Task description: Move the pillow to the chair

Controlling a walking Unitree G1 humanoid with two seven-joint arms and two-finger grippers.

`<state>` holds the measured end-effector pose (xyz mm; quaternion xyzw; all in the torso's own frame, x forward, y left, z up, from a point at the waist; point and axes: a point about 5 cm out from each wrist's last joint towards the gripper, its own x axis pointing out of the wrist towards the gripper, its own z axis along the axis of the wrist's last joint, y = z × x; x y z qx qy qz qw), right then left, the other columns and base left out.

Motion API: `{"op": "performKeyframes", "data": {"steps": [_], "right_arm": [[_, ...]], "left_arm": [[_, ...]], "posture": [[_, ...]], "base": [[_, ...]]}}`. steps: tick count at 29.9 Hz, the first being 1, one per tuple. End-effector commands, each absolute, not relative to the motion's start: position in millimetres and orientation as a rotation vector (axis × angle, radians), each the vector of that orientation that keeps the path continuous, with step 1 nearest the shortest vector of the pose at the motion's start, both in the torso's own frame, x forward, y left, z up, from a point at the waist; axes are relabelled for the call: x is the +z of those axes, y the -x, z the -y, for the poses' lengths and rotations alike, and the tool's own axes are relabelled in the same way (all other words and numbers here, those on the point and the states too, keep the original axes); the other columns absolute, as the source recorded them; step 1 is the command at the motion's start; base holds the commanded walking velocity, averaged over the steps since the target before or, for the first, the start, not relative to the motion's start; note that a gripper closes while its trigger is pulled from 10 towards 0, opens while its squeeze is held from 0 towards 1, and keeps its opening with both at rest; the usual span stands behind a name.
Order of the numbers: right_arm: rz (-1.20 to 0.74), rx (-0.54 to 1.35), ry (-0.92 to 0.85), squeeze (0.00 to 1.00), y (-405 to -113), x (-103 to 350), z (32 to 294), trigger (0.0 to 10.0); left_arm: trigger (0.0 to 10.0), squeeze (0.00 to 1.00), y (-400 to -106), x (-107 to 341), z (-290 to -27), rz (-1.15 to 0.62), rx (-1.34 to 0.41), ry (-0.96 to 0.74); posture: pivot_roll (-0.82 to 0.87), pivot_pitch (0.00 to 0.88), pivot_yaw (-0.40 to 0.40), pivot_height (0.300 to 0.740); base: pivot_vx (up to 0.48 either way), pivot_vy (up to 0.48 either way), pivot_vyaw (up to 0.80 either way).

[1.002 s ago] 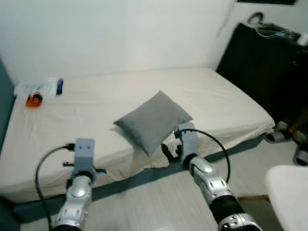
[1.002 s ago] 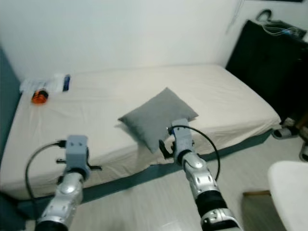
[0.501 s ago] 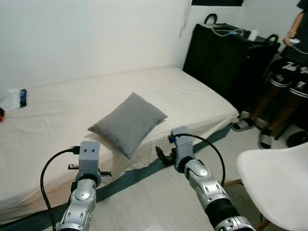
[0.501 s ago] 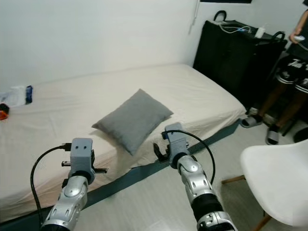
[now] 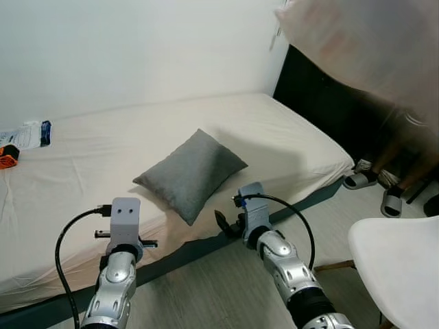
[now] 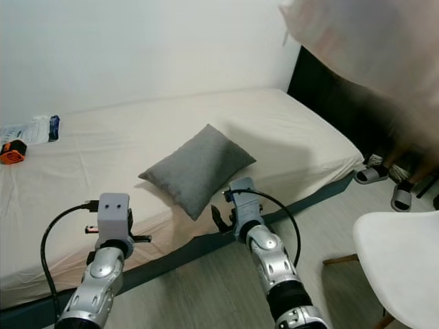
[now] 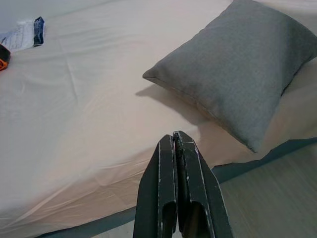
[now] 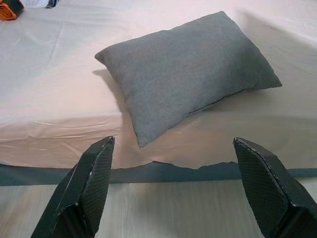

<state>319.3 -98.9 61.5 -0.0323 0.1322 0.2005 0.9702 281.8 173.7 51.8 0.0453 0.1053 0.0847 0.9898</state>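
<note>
On the far left of the bed [image 5: 82,178] lie an orange object [image 5: 7,155] and a white packet [image 5: 27,133]. The left claw [image 7: 177,144] has its fingers pressed together and hangs short of the mattress edge, apparently idle. The grey pillow [image 5: 191,172] rests near the bed's front edge, one corner overhanging it (handy for a frontal grab). The right claw [image 8: 173,188] is spread wide and aimed at that corner, not touching, likely readied to close on it. The white chair [image 5: 405,271] waits well apart at the right.
</note>
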Motion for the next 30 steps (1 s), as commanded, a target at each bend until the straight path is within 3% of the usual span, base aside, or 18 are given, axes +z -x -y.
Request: {"op": "performKeyframes", "data": {"steps": [1, 30], "right_arm": [[-0.265, 0.392, 0.084, 0.00, -321.2, 60.8, 103.6, 10.0], [-0.280, 0.318, 0.058, 0.00, -320.8, 55.1, 113.5, 10.0]], "left_arm": [[10.0, 0.00, -282.0, 49.4, -169.7, -0.232, 0.161, -0.085], [10.0, 0.00, -282.6, 46.3, -163.1, -0.235, 0.108, -0.141]], "posture": [[0.06, 0.000, -0.101, 0.740], [0.05, 0.000, -0.094, 0.740]], "base": [[0.000, 0.000, 0.00], [0.000, 0.000, 0.00]]}}
